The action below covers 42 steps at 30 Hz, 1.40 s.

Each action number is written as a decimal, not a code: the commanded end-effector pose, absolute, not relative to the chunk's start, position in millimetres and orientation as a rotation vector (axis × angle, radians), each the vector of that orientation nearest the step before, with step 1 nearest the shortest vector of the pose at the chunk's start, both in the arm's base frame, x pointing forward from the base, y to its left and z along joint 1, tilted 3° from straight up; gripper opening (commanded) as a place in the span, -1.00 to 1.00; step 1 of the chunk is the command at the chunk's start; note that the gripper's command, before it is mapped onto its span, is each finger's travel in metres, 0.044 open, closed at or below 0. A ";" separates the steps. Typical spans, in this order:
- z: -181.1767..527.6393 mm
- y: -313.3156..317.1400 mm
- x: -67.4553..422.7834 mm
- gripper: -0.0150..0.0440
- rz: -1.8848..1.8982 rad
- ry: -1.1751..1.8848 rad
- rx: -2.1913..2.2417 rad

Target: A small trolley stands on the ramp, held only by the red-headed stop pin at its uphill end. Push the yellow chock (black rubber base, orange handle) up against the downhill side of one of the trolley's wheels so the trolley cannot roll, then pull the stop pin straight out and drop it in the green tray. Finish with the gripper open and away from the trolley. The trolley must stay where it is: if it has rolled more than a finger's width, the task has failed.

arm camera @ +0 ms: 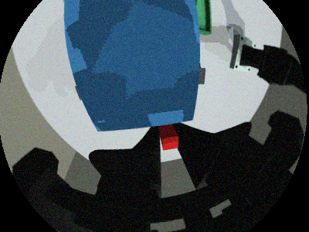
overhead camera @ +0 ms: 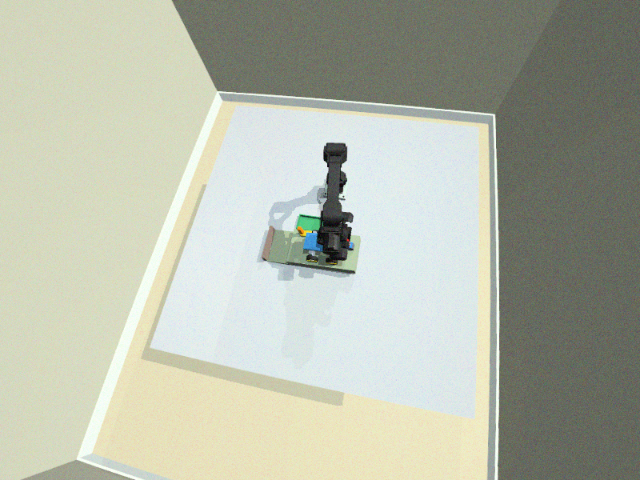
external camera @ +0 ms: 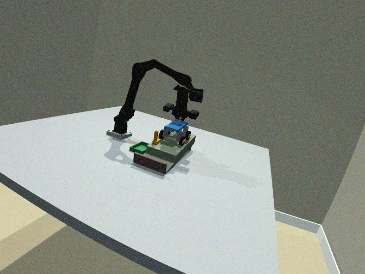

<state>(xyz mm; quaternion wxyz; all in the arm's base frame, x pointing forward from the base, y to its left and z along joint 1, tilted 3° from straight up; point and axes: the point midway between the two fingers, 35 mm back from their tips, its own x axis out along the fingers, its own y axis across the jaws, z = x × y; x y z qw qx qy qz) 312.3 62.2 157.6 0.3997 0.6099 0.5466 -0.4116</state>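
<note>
The blue trolley (overhead camera: 310,242) (external camera: 175,125) (arm camera: 143,54) stands on the ramp (overhead camera: 277,246) (external camera: 163,151). The chock (overhead camera: 301,231) (external camera: 156,137), with its upright orange handle and yellow body, is at the downhill side of the trolley's wheel nearest the arm base; whether they touch is too small to tell. The stop pin's red head (external camera: 179,118) (arm camera: 170,142) is at the trolley's uphill end; its shaft is hidden. My gripper (external camera: 179,117) (arm camera: 163,124) points down and is shut on the stop pin at its head. The green tray (overhead camera: 308,214) (external camera: 133,150) (arm camera: 208,11) lies beside the ramp.
A brown end board (overhead camera: 268,243) (external camera: 149,163) stands across the ramp's low end. The arm's base plate (external camera: 119,135) (arm camera: 236,52) is beyond the tray. A small blue part (overhead camera: 351,246) shows on the ramp's uphill part, beside the gripper.
</note>
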 end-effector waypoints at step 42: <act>187.4 54.5 309.4 -0.49 -1.045 1.381 1.546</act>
